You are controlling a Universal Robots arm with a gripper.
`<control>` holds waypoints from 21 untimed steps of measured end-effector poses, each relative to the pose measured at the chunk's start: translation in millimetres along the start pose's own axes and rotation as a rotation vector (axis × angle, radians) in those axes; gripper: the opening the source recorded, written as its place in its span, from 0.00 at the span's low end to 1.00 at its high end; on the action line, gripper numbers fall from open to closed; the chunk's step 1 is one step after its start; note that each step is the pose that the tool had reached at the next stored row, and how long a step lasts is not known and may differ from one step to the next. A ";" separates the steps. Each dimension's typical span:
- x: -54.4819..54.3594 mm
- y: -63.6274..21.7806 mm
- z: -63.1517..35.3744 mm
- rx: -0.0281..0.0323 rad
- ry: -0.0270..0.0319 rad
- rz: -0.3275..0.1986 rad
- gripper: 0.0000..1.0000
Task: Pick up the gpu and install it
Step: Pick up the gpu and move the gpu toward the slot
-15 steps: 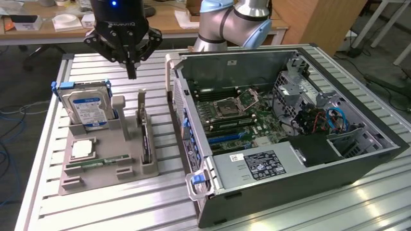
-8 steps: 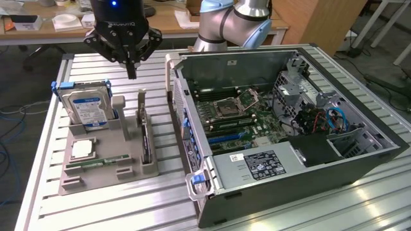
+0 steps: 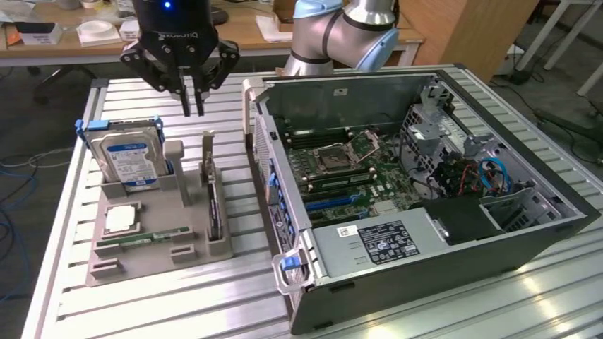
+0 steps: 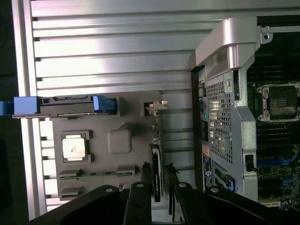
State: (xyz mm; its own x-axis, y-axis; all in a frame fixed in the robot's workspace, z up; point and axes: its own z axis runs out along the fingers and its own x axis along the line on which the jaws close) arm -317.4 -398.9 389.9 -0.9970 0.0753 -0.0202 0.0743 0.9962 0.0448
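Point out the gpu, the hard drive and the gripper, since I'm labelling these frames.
gpu (image 3: 214, 199): exterior view, on the middle of the card standing on edge.
hard drive (image 3: 130, 159): exterior view, on its blue-white label.
gripper (image 3: 193, 111): exterior view, midway between its fingertips.

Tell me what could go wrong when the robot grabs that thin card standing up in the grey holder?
The gpu stands on its thin edge, so the gripper above it might come down off-centre and knock it crooked. The hard drive stands close beside it and could get bumped.
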 end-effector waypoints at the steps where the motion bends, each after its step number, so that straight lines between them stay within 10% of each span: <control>1: 0.0 0.0 0.0 0.0000 0.0000 0.000 0.23; 6: 0.0 0.0 0.0 0.0000 0.0000 0.000 0.47; 15: 0.0 -0.5 2.8 -0.0025 0.0088 -0.123 0.47; 21: -0.8 -15.9 11.5 -0.0024 0.0152 -0.123 0.47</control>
State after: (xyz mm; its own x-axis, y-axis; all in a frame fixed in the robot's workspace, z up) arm -317.5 -414.3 377.8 -0.9988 -0.0481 -0.0105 -0.0485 0.9978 0.0453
